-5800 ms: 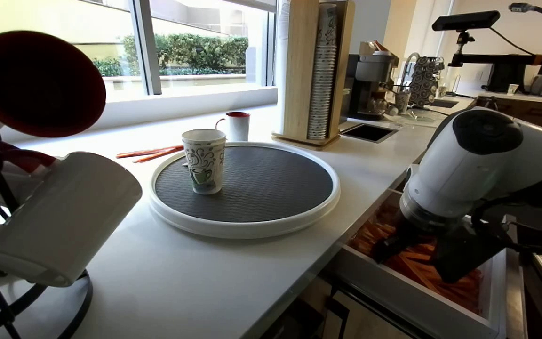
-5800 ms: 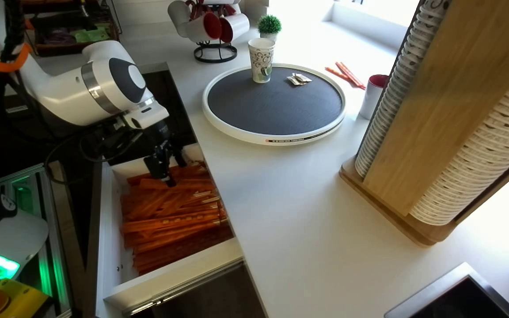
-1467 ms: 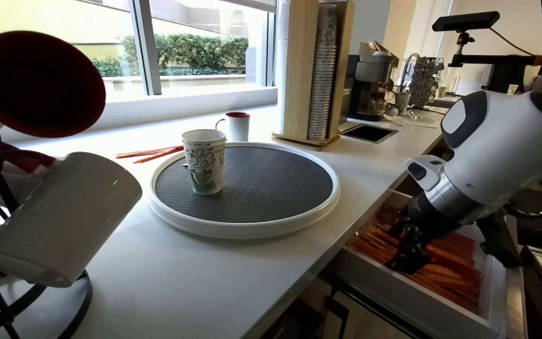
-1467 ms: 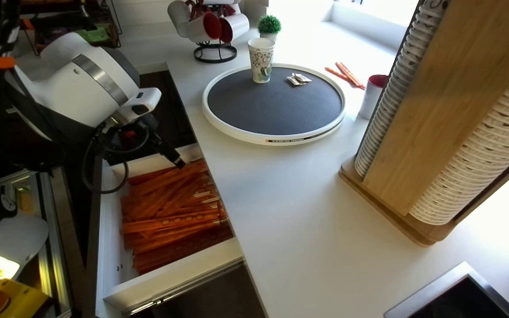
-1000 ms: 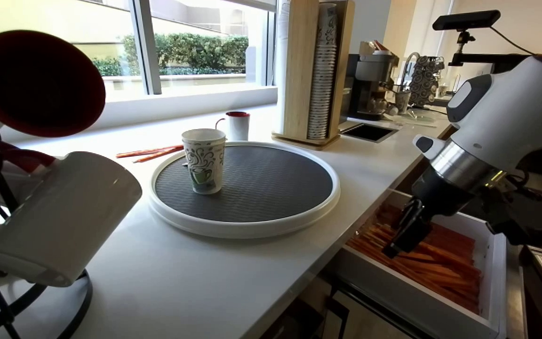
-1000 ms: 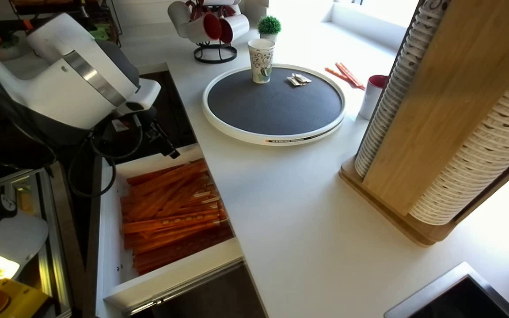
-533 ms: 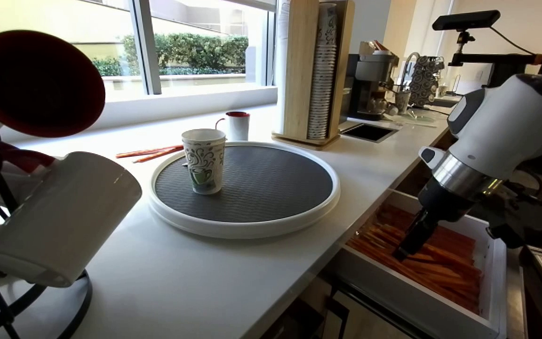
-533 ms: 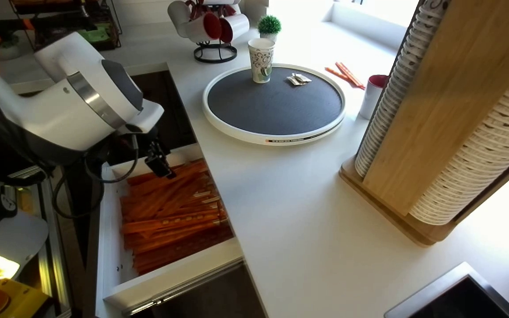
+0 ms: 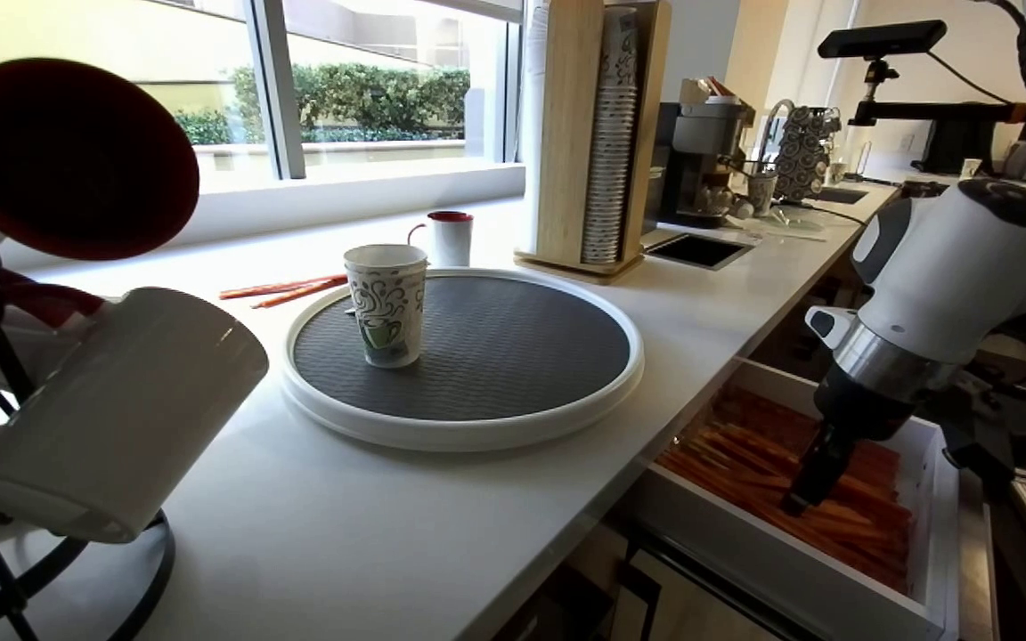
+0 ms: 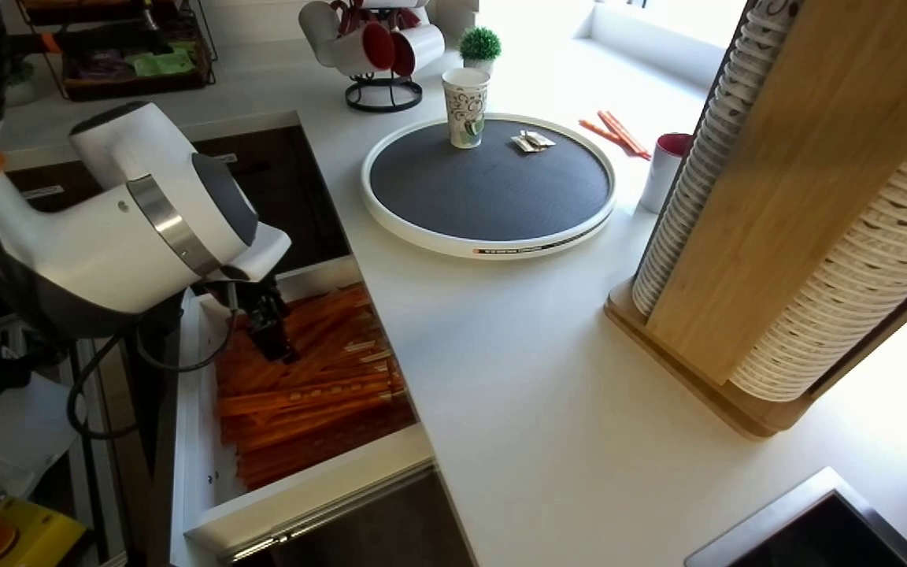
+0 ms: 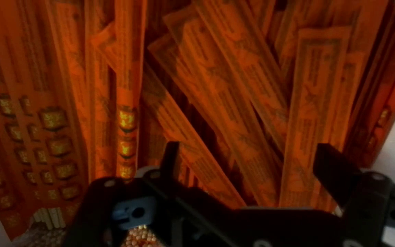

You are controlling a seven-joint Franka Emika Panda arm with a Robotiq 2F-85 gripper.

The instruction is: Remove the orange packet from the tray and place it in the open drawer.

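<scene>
White counter (image 10: 516,354): round tray (image 10: 493,195), reddish strips (image 10: 625,135), mug (image 10: 662,177), wooden cup holder (image 10: 784,197), mug rack (image 10: 384,108).

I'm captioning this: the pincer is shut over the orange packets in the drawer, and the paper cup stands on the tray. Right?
Not shut: the wrist view shows the pincer open, jaws apart, over the orange packets in the drawer. The paper cup does stand on the tray.

Daylit white counter (image 9: 344,516) beside a window (image 9: 273,89)
In an exterior view the window takes the upper left, a green hedge (image 9: 370,102) outside it, a pale sill (image 9: 344,198) below; grey wall (image 9: 700,40) shows at the top, right of centre.
</scene>
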